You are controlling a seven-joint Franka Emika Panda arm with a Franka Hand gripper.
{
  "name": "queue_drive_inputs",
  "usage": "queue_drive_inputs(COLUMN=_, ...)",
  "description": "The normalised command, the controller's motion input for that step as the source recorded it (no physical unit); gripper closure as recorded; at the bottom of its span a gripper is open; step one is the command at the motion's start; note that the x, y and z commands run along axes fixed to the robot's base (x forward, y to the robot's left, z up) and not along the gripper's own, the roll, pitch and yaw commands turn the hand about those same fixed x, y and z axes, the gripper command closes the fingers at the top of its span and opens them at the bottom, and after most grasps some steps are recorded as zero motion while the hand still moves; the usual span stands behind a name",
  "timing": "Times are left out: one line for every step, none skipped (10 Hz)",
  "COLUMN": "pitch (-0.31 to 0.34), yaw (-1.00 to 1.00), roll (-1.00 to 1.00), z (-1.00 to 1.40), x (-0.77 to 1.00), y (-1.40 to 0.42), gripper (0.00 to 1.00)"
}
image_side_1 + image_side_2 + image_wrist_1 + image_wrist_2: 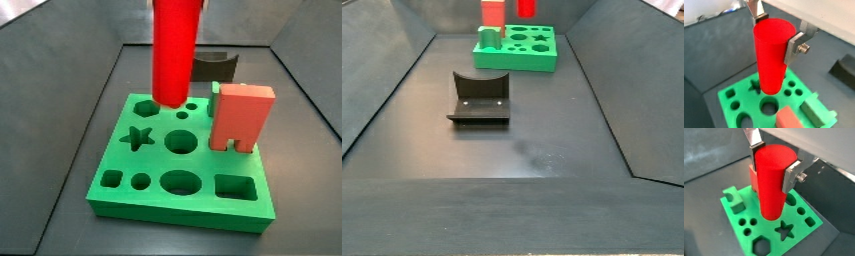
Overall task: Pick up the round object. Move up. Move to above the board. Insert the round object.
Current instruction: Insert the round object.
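My gripper [776, 32] is shut on the round object [771, 55], a smooth red cylinder held upright by its top between the two silver fingers [795, 46]; both wrist views show the grip [773, 162]. The cylinder [175, 50] hangs over the board [127, 185], a thick green slab with star, hexagon, round and square holes. Its lower end is well above the board's middle part. It does not touch the board. In a side view the cylinder [527, 8] shows at the top edge, and the gripper itself is out of both side views.
A salmon-red two-legged block [243, 115] stands upright on the board's right side. The dark fixture [480, 97] stands on the grey floor apart from the board [516, 55]. Sloping dark walls enclose the floor.
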Motion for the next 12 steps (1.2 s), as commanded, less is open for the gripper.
queue_drive_inputs(pitch=-0.08, yaw=0.43, roll=0.13, z=-0.79, x=0.03, y=-0.25, gripper=1.0)
queue_drive_inputs(pitch=-0.123, yaw=0.42, roll=0.16, z=-0.58, x=0.0, y=-0.05, gripper=1.0)
queue_drive_inputs(pitch=-0.061, yaw=0.25, roll=0.11, z=-0.45, x=0.0, y=0.0, gripper=1.0)
queue_drive_inputs(pitch=0.0, yaw=0.0, roll=-0.01, z=-0.26, x=0.0, y=0.0, gripper=1.0)
queue_drive_inputs(pitch=0.0, yaw=0.0, roll=-0.06, z=-0.27, x=0.0, y=-0.01, gripper=1.0)
queue_drive_inputs(pitch=0.0, yaw=0.0, roll=-0.05, z=-0.27, x=0.05, y=-0.13, gripper=1.0)
queue_drive_inputs(pitch=0.0, yaw=-0.07, roll=-0.07, z=-0.25, x=0.12, y=-0.2, gripper=1.0)
queue_drive_inputs(pitch=0.0, yaw=-0.14, roll=-0.06, z=-0.19, x=0.17, y=-0.29, gripper=1.0)
queue_drive_inputs(pitch=0.016, yaw=-0.15, roll=-0.04, z=-0.19, x=0.23, y=-0.28, gripper=1.0)
queue_drive_inputs(pitch=0.034, yaw=-0.12, roll=0.0, z=-0.25, x=0.27, y=-0.18, gripper=1.0)
queue_drive_inputs(pitch=0.063, yaw=-0.1, roll=0.09, z=-0.28, x=0.36, y=-0.08, gripper=1.0)
queue_drive_inputs(pitch=0.067, yaw=-0.03, roll=0.19, z=-0.25, x=0.37, y=0.0, gripper=1.0)
